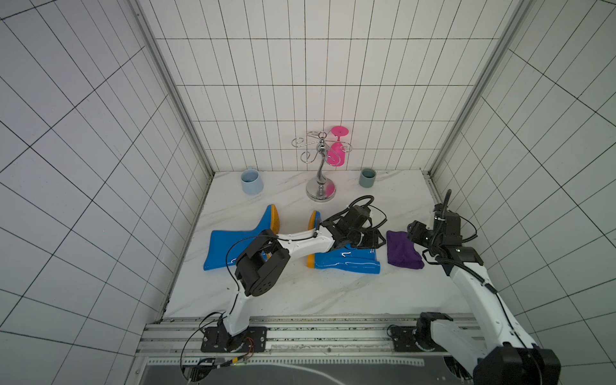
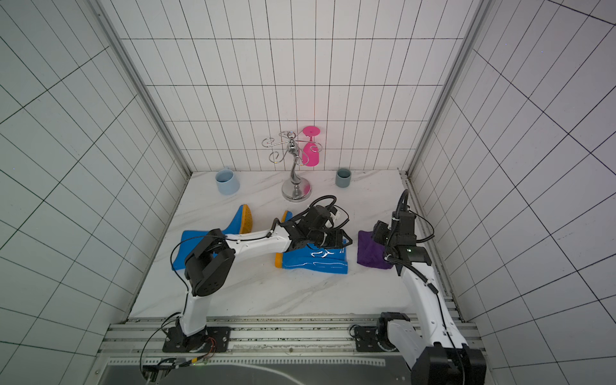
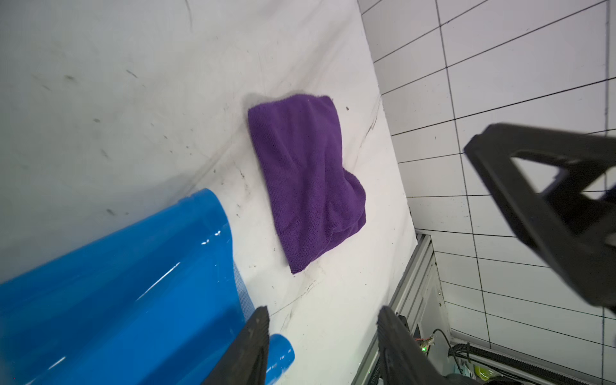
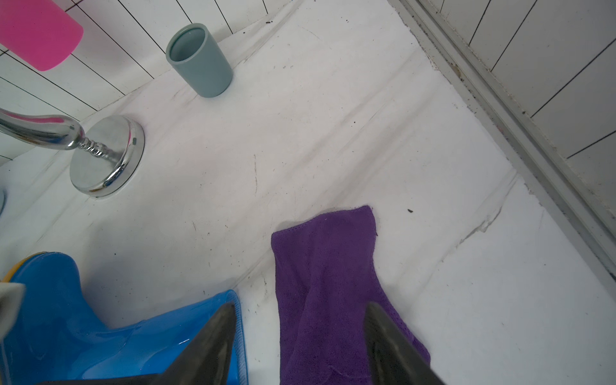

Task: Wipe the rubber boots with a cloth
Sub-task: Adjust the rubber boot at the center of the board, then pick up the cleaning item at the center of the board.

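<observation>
Blue, orange-soled footwear lies on its side on the marble table (image 1: 300,293): the outer rubber boot (image 1: 230,250) toward the left wall, the inner rubber boot (image 1: 346,262) near the middle, its shaft mouth just beside the purple cloth (image 1: 401,250). The cloth rests on the table, touching neither boot. The left gripper (image 3: 323,310) hovers over the inner boot's shaft end, jaws parted and empty. The right gripper (image 4: 300,305) hangs above the cloth, jaws spread, clasping nothing (its fingertips straddle the fabric in the wrist view). Behind stand a chrome rack (image 1: 320,186) with an inverted pink glass (image 1: 336,151), a pale-blue mug (image 1: 251,181) and a grey-green cup (image 1: 367,177).
</observation>
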